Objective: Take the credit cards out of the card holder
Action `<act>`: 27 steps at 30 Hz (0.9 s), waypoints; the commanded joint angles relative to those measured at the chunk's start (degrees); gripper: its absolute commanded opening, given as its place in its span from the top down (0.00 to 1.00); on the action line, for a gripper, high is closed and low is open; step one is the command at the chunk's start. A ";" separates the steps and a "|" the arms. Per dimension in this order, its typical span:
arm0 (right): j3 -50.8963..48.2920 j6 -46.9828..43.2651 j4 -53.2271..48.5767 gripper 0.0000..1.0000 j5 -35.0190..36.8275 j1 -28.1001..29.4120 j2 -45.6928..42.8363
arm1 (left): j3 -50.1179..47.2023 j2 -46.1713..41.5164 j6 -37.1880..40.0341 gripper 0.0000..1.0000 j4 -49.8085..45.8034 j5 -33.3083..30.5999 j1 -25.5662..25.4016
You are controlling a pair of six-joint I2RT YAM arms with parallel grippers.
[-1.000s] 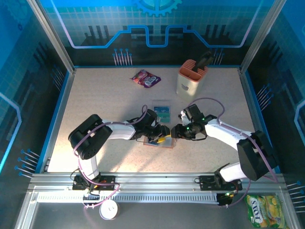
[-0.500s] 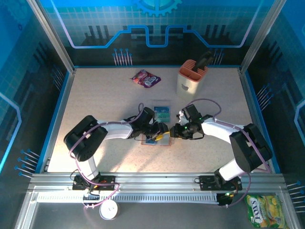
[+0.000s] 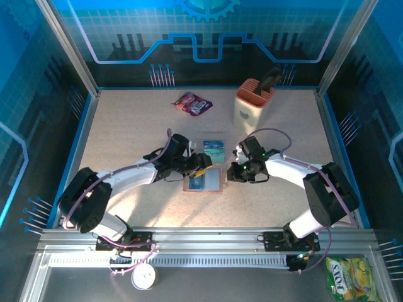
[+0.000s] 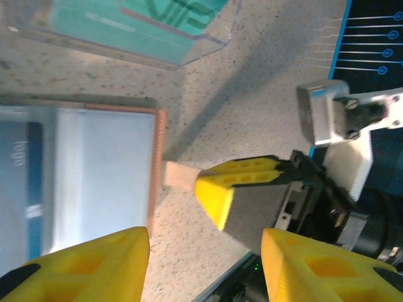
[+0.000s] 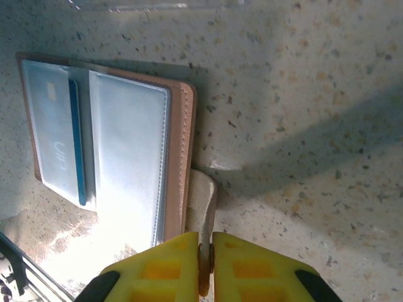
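Pinching the tan tab on the right edge of the mid-table card holder (image 3: 203, 180), the right gripper (image 3: 228, 177) is clamped tight. The left gripper (image 3: 201, 168) hovers part-spread, empty, over its far-left corner. One teal card (image 3: 214, 148) lies just behind and one blue card (image 5: 75, 145) sits pocketed. One caddy (image 3: 250, 102) and one snack packet (image 3: 192, 104) stand near the table's (image 3: 126, 126) far edge, with open tabletop toward the near edge.

Two arms meet at an open card holder (image 3: 204, 180) in mid-table.
The left gripper (image 3: 201, 167) is over its back edge and the right gripper (image 3: 229, 175) is at its right edge. Teal cards (image 3: 214, 148) lie just behind, and a purple packet (image 3: 192, 104) and a peach caddy (image 3: 254, 100) stand farther back.
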 commanded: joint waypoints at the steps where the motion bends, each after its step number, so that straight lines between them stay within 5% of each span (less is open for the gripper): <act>1: 2.33 -2.58 -4.15 0.86 1.78 -0.18 0.90 | -2.00 -3.67 3.15 0.49 -6.17 -2.44 1.00; 12: 2.56 -5.10 -9.19 0.86 4.09 -0.61 -1.02 | -11.23 -9.99 2.44 0.54 -7.20 -6.64 2.80; 20: 4.07 -2.98 -10.04 0.71 5.06 -0.19 -4.37 | -12.75 -6.27 1.49 0.61 -1.68 -3.14 4.39; 27: 7.93 -2.31 -11.13 0.70 5.34 0.47 -5.72 | -9.16 -1.00 3.19 0.66 -1.18 -0.68 4.96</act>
